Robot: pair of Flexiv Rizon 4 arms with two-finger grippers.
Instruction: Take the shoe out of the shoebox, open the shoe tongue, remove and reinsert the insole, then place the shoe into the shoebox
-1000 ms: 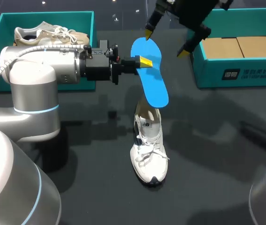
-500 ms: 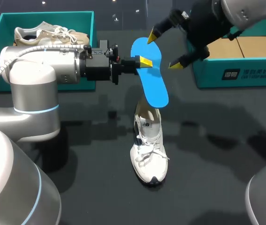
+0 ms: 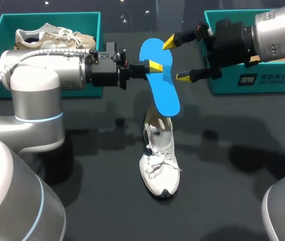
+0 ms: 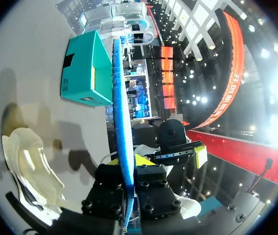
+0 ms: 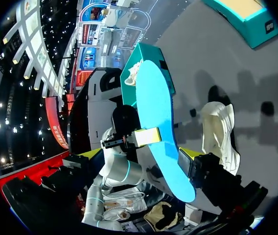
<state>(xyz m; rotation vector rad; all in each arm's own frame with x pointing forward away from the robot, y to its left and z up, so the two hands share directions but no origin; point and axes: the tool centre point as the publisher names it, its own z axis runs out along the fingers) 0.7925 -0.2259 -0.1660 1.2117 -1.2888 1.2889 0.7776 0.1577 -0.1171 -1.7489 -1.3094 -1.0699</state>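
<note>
Nearest, lower middle of the frame: white shoe [image 3: 158, 160] is standing on the dark counter [image 3: 233, 201], toe toward the lower edge, collar opening upward. Above it, blue insole [image 3: 161, 83] is hanging clear of the shoe, its long axis running from upper centre down to just over the collar. Left pincer [image 3: 153, 66], coming in from the left, is clamping the insole's left edge near its upper end. Right pincer [image 3: 176, 59], coming in from the right, is standing wide open just beside the insole's right edge, gripping nothing. Farthest, upper right: teal shoebox [image 3: 223, 83]. Judgement: reinsertion is calling for lowering along that axis.
</note>
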